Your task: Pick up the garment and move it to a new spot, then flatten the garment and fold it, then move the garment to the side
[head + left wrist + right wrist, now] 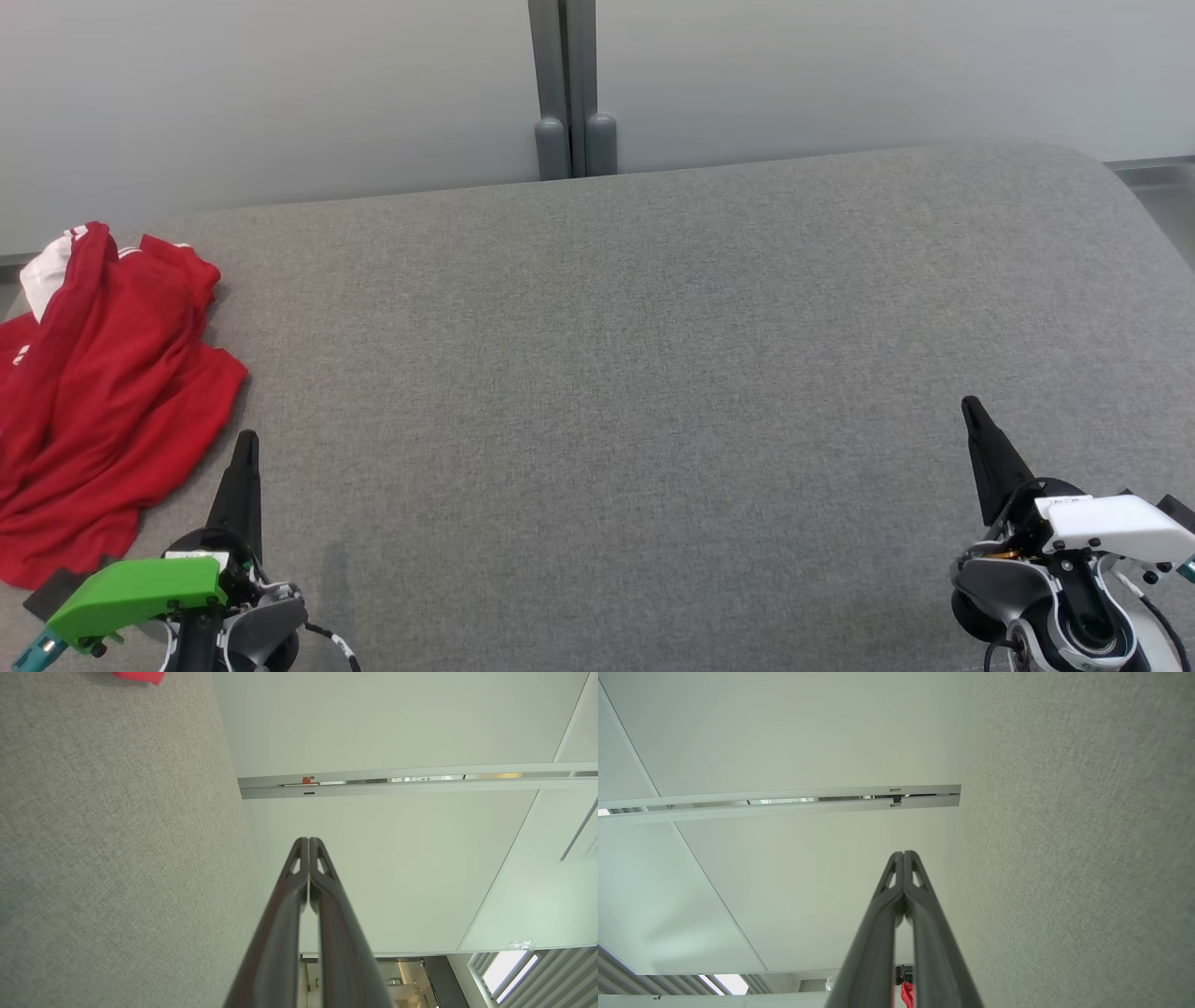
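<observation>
A crumpled red garment [103,392] with white trim lies at the far left of the grey padded table [653,373], reaching past the left edge of the head view. My left gripper [247,439] sits at the lower left, just right of the garment, apart from it, shut and empty. At the lower right, far from the garment, my right gripper [971,403] is shut and empty too. In the left wrist view the left gripper [308,840] has its fingers pressed together, and a corner of the garment [138,676] shows at the top. The right gripper [903,853] is likewise closed in its wrist view, with a red scrap [907,994] at the bottom.
A pale wall [280,84] with a grey post [569,93] stands right behind the table's far edge. The table's rounded right corner [1111,177] lies at the far right. Broad bare grey cloth spreads between the two grippers.
</observation>
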